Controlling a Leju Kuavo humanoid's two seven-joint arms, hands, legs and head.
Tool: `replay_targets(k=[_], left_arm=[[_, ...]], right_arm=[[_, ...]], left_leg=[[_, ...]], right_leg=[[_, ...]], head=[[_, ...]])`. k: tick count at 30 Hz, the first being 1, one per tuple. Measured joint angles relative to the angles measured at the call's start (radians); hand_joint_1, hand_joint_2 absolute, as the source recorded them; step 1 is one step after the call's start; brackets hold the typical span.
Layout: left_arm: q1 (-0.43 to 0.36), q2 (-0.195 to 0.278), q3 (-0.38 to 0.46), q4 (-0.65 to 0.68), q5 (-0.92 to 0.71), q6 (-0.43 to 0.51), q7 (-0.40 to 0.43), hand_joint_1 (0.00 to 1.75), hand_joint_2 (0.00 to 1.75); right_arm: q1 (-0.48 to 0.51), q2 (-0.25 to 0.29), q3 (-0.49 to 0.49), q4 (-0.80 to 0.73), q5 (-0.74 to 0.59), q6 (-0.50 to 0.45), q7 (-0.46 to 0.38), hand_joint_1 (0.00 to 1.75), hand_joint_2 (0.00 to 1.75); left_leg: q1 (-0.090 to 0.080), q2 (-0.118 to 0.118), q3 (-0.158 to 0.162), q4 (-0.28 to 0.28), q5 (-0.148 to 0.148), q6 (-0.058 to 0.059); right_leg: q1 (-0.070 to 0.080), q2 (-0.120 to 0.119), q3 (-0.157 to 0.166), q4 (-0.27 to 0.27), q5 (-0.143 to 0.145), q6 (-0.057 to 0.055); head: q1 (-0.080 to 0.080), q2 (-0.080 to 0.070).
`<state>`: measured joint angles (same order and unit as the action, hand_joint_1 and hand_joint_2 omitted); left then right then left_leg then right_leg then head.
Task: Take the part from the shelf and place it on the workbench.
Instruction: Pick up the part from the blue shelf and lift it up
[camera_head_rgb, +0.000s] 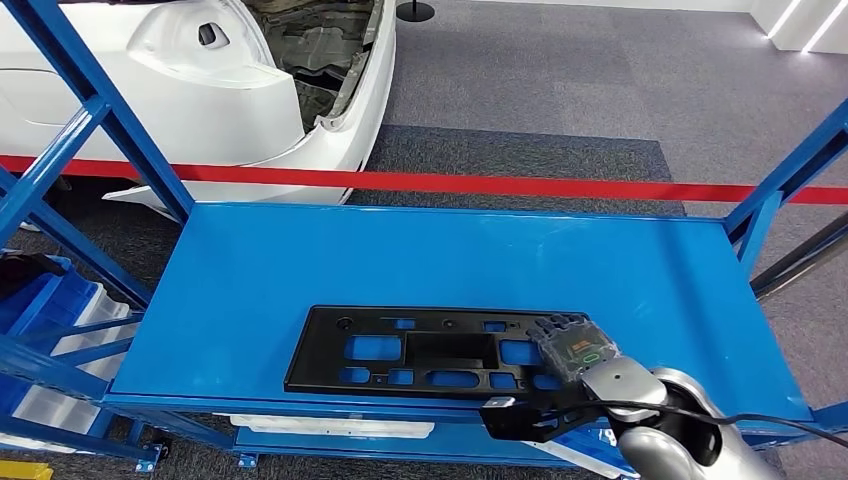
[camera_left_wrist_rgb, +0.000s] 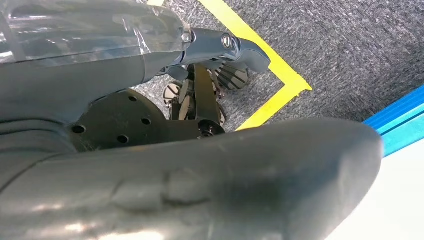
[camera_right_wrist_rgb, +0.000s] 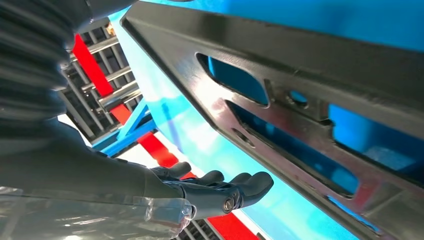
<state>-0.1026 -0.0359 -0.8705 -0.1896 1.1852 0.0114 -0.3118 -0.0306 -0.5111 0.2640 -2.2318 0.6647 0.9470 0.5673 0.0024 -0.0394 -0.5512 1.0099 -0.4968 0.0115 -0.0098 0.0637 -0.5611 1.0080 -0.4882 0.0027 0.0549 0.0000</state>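
You have the white car body (camera_head_rgb: 250, 90) at the far left, beyond the red barrier tape (camera_head_rgb: 500, 185) that runs straight across the scene. Grey carpet (camera_head_rgb: 560, 80) covers the floor around it.

In front of you is the blue metal table (camera_head_rgb: 420, 260), flanked by the blue steel frame posts (camera_head_rgb: 100, 120) of the shelf structure on the left and right. At the near left, lower down, you can see a blue bin (camera_head_rgb: 40, 295) with white contents beside it.

The flat black plastic panel with rectangular cut-outs (camera_head_rgb: 420, 350) lies on the table, close to the near edge and a little right of centre, its long side running left to right. In the right wrist view you see that same panel (camera_right_wrist_rgb: 300, 100) from close by, with blue showing through the openings.

Your right hand (camera_head_rgb: 570, 345) sits over the right end of the panel. In the right wrist view its fingers (camera_right_wrist_rgb: 235, 187) are open and slightly bent beside the panel's edge, closed round nothing, so that hand is released.

Your left hand (camera_left_wrist_rgb: 200, 190) hangs over grey carpet with a yellow floor line (camera_left_wrist_rgb: 260, 50); its thumb blocks much of the view, and you cannot tell how its fingers lie.
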Motion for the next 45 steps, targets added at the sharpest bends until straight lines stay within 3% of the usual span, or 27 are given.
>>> replay_targets(k=[11,25,45], left_arm=[[0.0,0.0,0.0,-0.002,0.001,0.003,0.004,0.0,0.0],[0.0,0.0,0.0,-0.003,0.021,0.021,0.008,0.0,0.0],[0.0,0.0,0.0,-0.005,0.036,0.034,0.019,0.0,0.0]], right_arm=[[0.015,0.01,-0.024,0.016,0.001,-0.033,0.0,0.0,1.75],[0.044,0.011,0.003,0.074,-0.104,-0.373,0.0,0.0,1.75],[0.055,0.014,0.05,0.122,-0.061,-0.38,0.0,0.0,1.75]], left_leg=[[0.0,0.0,0.0,0.0,0.0,0.0],[0.0,0.0,0.0,0.0,0.0,0.0],[0.0,0.0,0.0,0.0,0.0,0.0]], right_leg=[[0.0,0.0,0.0,0.0,0.0,0.0],[0.0,0.0,0.0,0.0,0.0,0.0],[0.0,0.0,0.0,0.0,0.0,0.0]], head=[[0.0,0.0],[0.0,0.0],[0.0,0.0]])
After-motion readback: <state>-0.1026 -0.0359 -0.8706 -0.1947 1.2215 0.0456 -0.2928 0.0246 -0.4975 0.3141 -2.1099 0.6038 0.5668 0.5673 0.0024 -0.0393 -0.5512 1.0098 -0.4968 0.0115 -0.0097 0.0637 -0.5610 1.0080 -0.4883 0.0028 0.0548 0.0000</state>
